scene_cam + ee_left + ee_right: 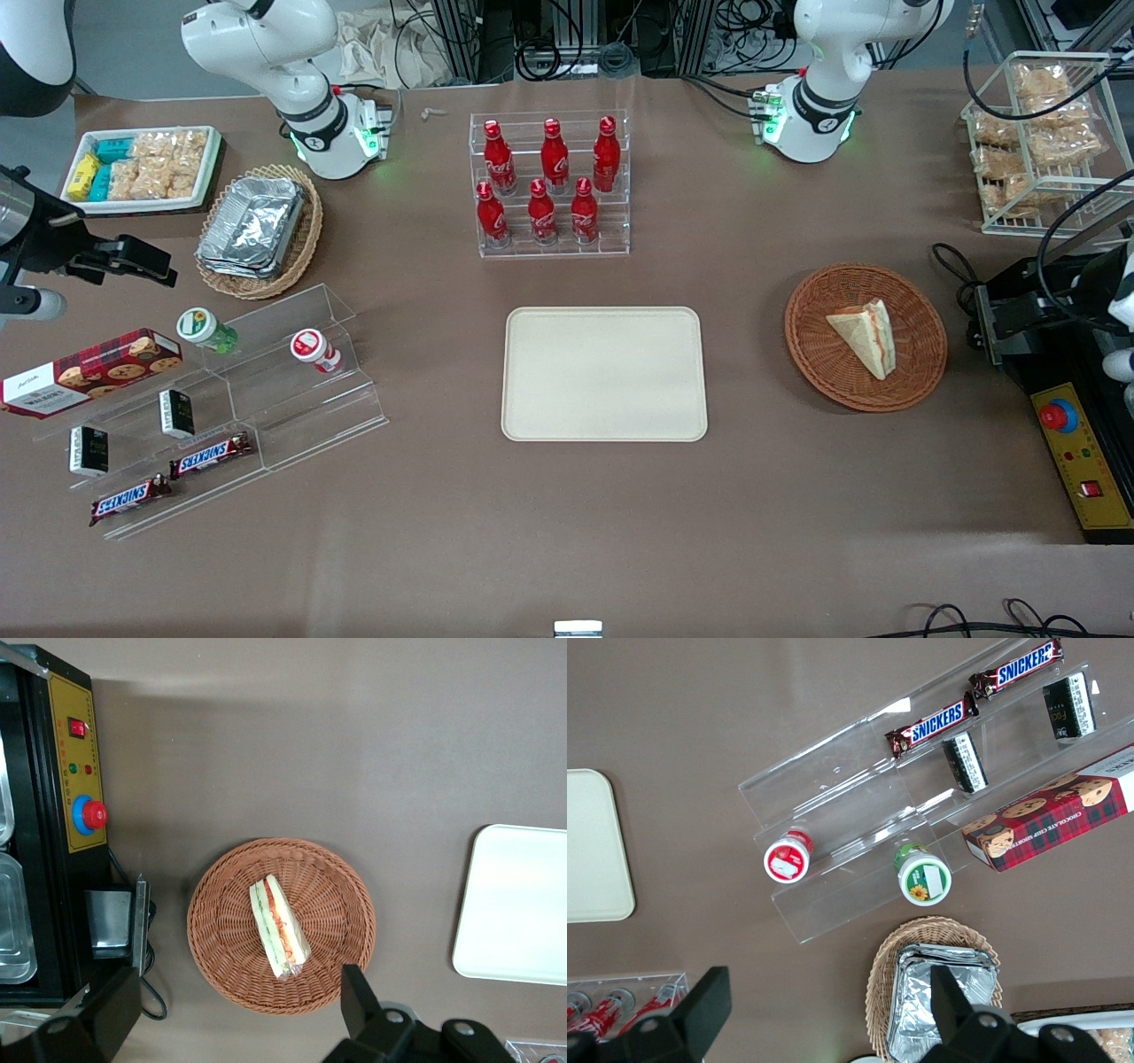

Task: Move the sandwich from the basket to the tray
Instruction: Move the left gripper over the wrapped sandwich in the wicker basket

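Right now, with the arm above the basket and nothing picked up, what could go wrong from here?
The gripper hangs open above the basket, well clear of it.

1. The sandwich is a soft wedge standing on its edge; squeezing could crush it or push out filling.
2. The basket is light wicker and could shift if the fingers catch its weave.
3. The tray has a low rim; a sloppy release might leave the sandwich on it.
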`<state>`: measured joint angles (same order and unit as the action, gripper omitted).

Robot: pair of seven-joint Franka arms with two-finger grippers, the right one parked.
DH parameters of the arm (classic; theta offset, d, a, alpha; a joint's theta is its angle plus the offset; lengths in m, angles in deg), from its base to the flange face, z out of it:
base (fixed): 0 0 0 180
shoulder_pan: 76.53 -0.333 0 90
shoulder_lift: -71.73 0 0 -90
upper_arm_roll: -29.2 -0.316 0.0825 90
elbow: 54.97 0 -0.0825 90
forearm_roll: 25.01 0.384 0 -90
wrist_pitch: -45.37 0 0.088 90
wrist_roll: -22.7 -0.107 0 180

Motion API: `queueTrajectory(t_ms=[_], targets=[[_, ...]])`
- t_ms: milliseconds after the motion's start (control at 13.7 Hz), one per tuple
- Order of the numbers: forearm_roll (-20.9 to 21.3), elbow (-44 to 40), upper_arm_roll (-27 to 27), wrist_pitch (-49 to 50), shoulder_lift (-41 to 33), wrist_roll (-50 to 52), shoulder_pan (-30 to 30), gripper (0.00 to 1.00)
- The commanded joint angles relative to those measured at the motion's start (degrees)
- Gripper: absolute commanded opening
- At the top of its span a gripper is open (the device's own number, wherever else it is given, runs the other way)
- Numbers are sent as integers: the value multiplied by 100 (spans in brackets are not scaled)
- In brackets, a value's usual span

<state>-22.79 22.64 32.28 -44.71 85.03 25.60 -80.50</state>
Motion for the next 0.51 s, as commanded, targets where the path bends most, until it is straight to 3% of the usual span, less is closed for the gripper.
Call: queueTrajectory(t_ms=[0, 438], targets=[[-29, -237, -71, 114, 137, -115, 54, 100], [-38, -28, -71, 175, 94, 16, 37, 100]])
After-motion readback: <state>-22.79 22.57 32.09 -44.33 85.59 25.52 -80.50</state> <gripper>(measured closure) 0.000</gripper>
